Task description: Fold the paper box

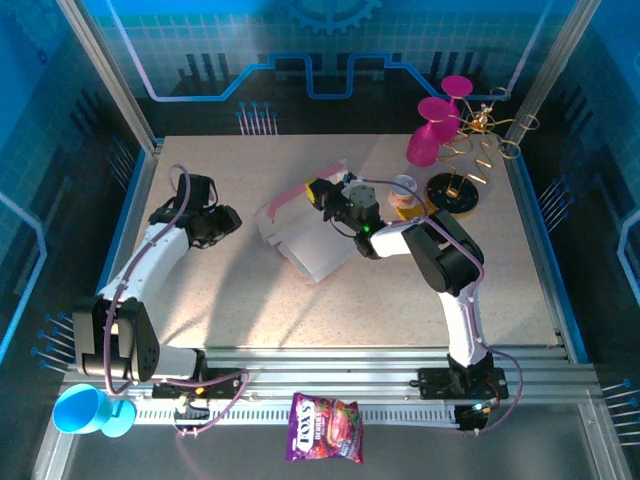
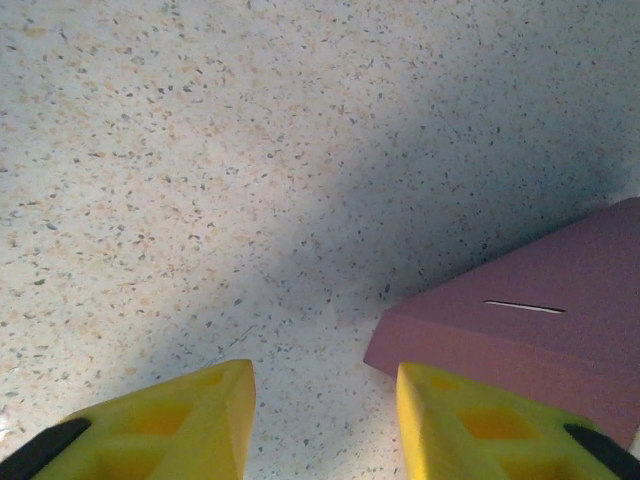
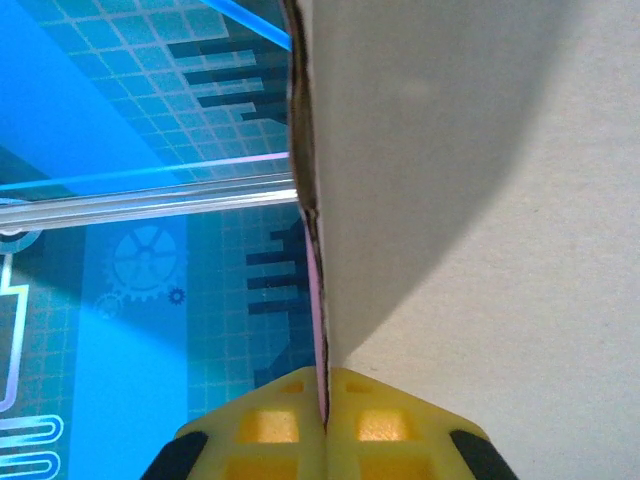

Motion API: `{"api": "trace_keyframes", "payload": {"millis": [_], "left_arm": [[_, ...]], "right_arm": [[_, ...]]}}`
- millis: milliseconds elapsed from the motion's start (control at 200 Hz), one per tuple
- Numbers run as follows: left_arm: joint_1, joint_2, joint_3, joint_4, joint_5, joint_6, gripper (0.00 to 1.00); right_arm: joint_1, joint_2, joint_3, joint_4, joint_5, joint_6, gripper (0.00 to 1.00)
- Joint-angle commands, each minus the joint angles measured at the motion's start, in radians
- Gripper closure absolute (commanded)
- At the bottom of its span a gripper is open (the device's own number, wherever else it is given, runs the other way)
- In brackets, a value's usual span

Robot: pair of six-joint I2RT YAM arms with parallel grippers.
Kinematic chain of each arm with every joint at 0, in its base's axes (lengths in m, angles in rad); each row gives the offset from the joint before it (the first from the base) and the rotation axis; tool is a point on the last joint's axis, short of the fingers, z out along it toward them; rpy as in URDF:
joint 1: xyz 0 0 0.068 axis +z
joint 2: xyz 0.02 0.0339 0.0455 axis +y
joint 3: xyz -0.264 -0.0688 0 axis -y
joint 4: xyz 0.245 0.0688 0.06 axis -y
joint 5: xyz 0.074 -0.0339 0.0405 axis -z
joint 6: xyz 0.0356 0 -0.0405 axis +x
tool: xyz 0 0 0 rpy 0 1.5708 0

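Observation:
The paper box (image 1: pixel 305 240) lies partly folded in the middle of the table, whitish inner side up, with a pink flap raised at its far edge. My right gripper (image 1: pixel 320 192) is shut on that flap. In the right wrist view the yellow fingers (image 3: pixel 260 425) pinch the thin pink edge of the box (image 3: pixel 480 220), and the gripper (image 3: pixel 323 385) has no gap. My left gripper (image 1: pixel 232 218) hovers just left of the box, open. In the left wrist view its gripper (image 2: pixel 325 375) has bare table between the fingers, and a pink corner of the box (image 2: pixel 540 300) lies beside the right finger.
Two magenta cups (image 1: pixel 437 128) hang on a gold wire stand (image 1: pixel 490 135) with a black base (image 1: pixel 455 192) at the back right. A small round object (image 1: pixel 404 188) sits near the right wrist. A purple snack bag (image 1: pixel 325 428) and a blue cup (image 1: pixel 85 410) lie at the near rail.

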Motion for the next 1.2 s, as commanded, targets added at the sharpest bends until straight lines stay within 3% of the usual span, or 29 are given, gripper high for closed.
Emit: {"api": "trace_keyframes", "payload": {"millis": [0,405,535,630,1196], "left_arm": [[0.011,0.007,-0.007,0.026,0.051,0.037,0.59],[0.014,0.050,-0.040,0.078,0.118,0.051,0.59],[0.004,0.088,-0.057,0.105,0.168,0.112,0.73],[-0.020,0.129,-0.058,0.097,0.140,0.171,0.76],[-0.139,0.217,-0.098,0.238,0.115,0.296,0.68]], "right_arm": [[0.006,0.023,-0.035,0.109,-0.023,-0.029,1.00],[0.002,0.018,-0.152,0.200,-0.045,-0.030,1.00],[-0.004,0.023,-0.136,0.185,-0.057,-0.031,1.00],[-0.003,0.031,-0.113,0.167,-0.069,-0.032,1.00],[-0.003,0.051,-0.073,0.143,-0.074,-0.025,1.00]]}}
